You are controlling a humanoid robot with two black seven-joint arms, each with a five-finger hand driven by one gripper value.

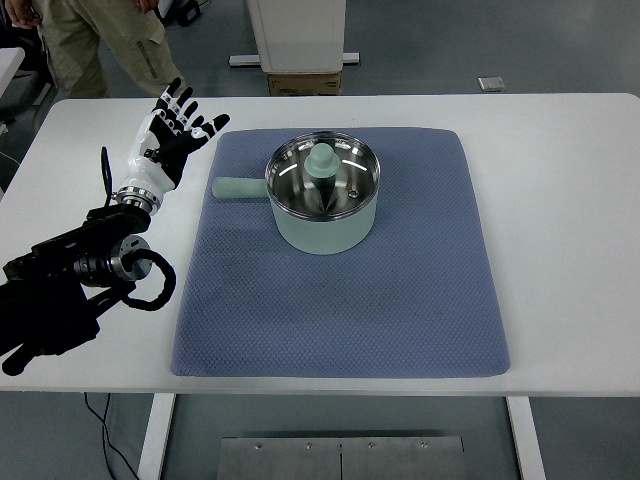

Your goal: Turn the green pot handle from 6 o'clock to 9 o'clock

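Observation:
A pale green pot [325, 220] with a glass lid and a green knob [322, 160] stands on the blue mat [340, 310], toward its far side. Its green handle [238, 187] points left, toward the mat's left edge. My left hand [172, 128] hovers over the white table just off the mat's far left corner, up and left of the handle. Its fingers are spread and hold nothing. No part of the hand touches the handle. The right arm does not show.
The white table [570, 220] lies around the mat. A person's legs [100, 40] stand beyond the far left edge. A white cabinet base and a cardboard box [303, 82] sit behind the table's far side.

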